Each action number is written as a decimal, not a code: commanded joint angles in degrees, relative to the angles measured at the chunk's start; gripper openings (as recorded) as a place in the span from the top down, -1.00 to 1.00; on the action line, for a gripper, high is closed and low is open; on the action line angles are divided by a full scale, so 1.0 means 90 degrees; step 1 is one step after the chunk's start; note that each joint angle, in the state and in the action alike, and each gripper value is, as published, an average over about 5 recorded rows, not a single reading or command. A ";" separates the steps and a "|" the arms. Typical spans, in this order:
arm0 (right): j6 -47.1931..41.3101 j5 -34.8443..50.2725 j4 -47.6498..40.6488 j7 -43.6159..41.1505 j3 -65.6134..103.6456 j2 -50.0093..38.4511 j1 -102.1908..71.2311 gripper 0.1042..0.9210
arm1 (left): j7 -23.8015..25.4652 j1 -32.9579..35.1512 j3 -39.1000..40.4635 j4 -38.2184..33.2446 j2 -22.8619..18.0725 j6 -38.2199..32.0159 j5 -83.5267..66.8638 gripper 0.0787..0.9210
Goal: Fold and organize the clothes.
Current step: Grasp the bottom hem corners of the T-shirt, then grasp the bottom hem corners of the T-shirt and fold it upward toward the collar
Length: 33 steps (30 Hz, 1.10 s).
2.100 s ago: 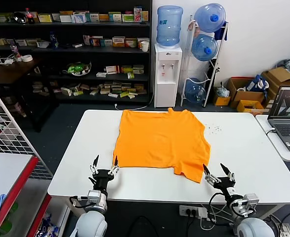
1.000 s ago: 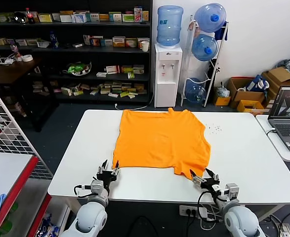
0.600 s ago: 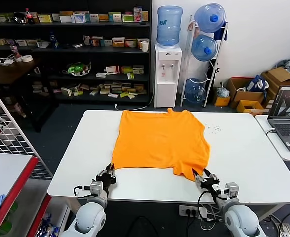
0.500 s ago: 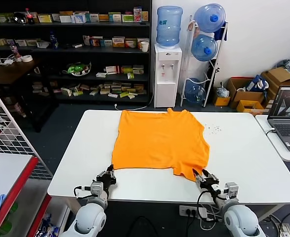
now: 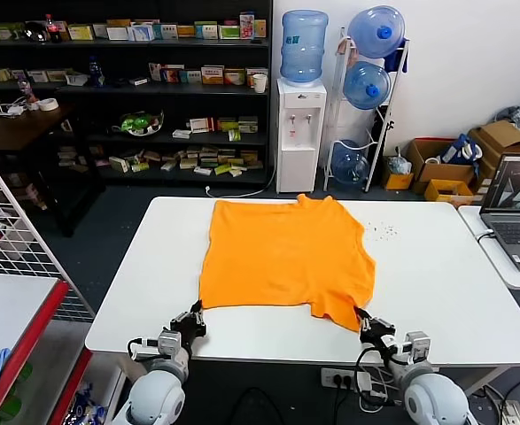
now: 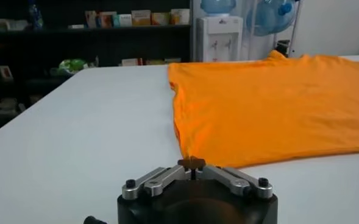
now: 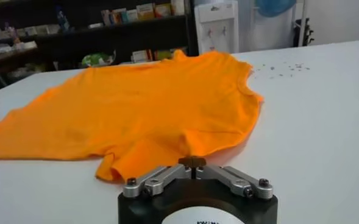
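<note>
Shirt-wise, the orange T-shirt lies flat mid-table. Left gripper pinches its near left hem corner, right gripper is clamped on the near right corner, both low at the table's front edge.

Bare table both sides of orange T-shirt.

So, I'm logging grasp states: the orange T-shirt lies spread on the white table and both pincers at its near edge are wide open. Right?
Not quite. The orange T-shirt does lie spread on the white table, but the left pincer and right pincer at its near edge are shut, not wide open. Both wrist views show the fingers pressed together.
</note>
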 commanded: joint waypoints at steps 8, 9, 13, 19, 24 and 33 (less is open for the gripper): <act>-0.0032 -0.0635 0.1446 0.0360 0.0340 -0.0276 -0.1610 0.95 | 0.0002 0.0777 -0.0198 -0.1361 0.0742 -0.0034 -0.0104 0.97; -0.0027 -0.0676 0.1506 0.0379 0.0363 -0.0296 -0.1696 0.95 | 0.0001 0.0859 -0.0221 -0.1426 0.0783 -0.0045 -0.0107 0.97; 0.0003 -0.0719 0.1694 0.0398 0.0400 -0.0377 -0.1837 0.95 | 0.0018 0.1206 -0.0288 -0.1643 0.0930 -0.0100 -0.0105 0.97; 0.0286 -0.0570 0.1341 0.0281 0.0280 -0.0489 -0.1102 0.95 | 0.0051 0.1013 -0.0264 -0.1543 0.0809 -0.0178 0.0043 0.97; 0.0528 -0.0382 0.0656 0.0235 0.0039 -0.0649 -0.0135 0.95 | 0.0169 0.0505 -0.0192 -0.1105 0.0607 -0.0377 0.0343 0.97; 0.0576 -0.0132 -0.0463 0.0263 -0.0411 -0.0929 0.1302 0.95 | 0.0190 -0.0398 0.0043 -0.0336 0.0573 -0.0407 0.0390 0.97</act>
